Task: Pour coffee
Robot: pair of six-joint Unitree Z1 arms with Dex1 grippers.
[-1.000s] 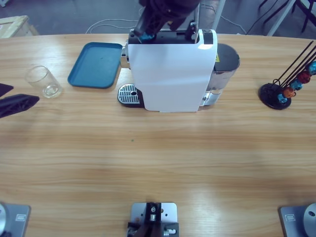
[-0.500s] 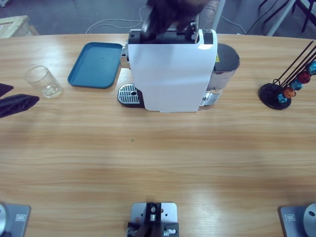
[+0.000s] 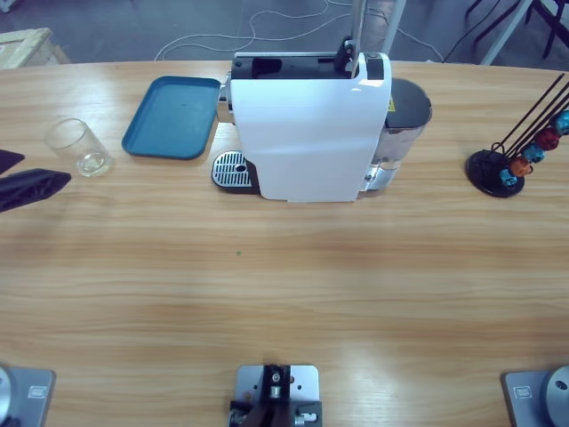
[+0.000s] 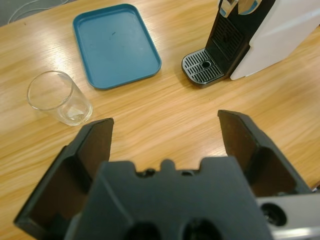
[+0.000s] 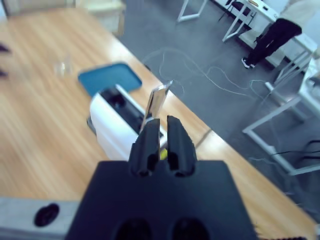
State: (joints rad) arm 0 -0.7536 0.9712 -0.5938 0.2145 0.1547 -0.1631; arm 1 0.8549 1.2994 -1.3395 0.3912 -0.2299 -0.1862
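Glass (image 3: 78, 147) beside tray (image 3: 172, 116), left hand (image 3: 31, 189) half cut off, spread wide

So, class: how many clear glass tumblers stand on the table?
1. The glass tumbler stands near the table's left end, beside the blue tray and just ahead of the open left tool.

The clear glass tumbler (image 3: 78, 148) stands upright beside the blue tray (image 3: 172, 116), seemingly without coffee.

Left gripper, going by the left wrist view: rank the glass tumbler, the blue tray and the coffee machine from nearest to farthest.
From the left gripper:
1. Glass tumbler, just ahead on the view's left.
2. Blue tray, beyond the tumbler.
3. Coffee machine, upper right, drip grate facing the gripper.
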